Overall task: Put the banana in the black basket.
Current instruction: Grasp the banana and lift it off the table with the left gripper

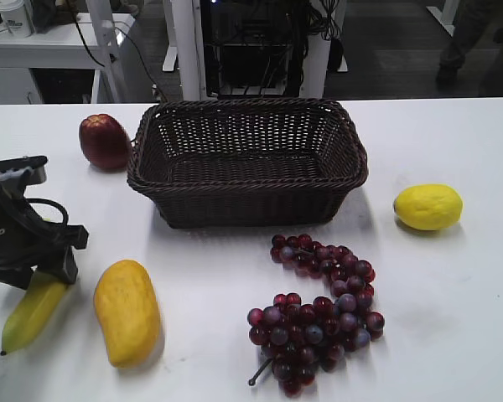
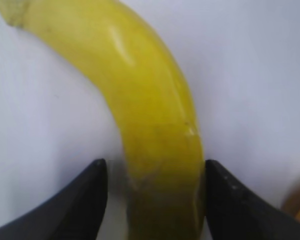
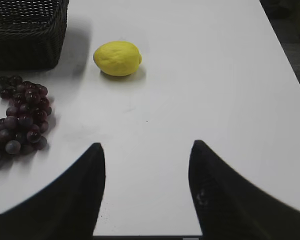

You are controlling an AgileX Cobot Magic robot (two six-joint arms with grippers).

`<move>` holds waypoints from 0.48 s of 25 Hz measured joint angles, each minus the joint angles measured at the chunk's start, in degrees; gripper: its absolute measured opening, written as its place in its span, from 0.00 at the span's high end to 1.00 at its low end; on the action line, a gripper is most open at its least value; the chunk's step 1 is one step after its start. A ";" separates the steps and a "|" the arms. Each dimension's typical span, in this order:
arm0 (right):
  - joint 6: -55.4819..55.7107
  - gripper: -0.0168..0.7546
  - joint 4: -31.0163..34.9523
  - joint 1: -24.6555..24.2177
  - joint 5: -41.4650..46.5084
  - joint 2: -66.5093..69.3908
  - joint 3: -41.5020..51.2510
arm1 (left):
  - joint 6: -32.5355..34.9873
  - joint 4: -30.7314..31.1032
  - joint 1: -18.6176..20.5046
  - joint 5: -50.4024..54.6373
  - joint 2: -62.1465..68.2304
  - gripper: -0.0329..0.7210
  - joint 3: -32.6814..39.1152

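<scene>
I see a white desk (image 1: 453,335) with the black basket (image 1: 247,159) at its centre rear. My left arm bends low over the front left corner; its left hand (image 2: 152,200) straddles the banana (image 2: 140,110), open, one finger touching. The right hand (image 3: 146,195) hovers open over bare desk.

We see bright, even light from above: the white surface (image 1: 453,335) reads nearly blown out, and shadows are soft and short, pooling under the black basket (image 1: 247,159) and beside the lemon (image 3: 117,58). In the left wrist view the banana (image 2: 145,115) fills the frame, slightly blurred, with a pale glare streak on its skin; the left tool (image 2: 154,200) is dark and out of focus. The exterior view's background is dim.
</scene>
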 joint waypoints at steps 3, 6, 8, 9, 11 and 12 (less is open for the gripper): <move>0.00 0.41 0.00 0.00 0.00 0.00 0.00 | 0.00 0.00 0.00 -0.11 0.36 0.17 -0.31; 0.00 0.41 0.00 0.00 0.00 0.00 0.00 | 0.00 0.00 0.00 -0.11 0.43 0.17 -0.42; 0.00 0.41 0.00 0.00 0.00 0.00 0.00 | 0.00 0.00 0.00 -0.11 0.43 0.19 -0.42; 0.00 0.41 0.00 0.00 0.00 0.00 0.00 | 0.00 0.06 0.00 -0.11 0.43 0.21 -0.42; 0.00 0.41 0.00 0.00 0.00 0.00 0.00 | 0.00 0.20 0.00 -0.05 0.47 0.27 -0.42; 0.00 0.41 0.00 0.00 0.00 0.00 0.00 | 0.00 0.26 0.05 0.02 0.47 0.32 -0.42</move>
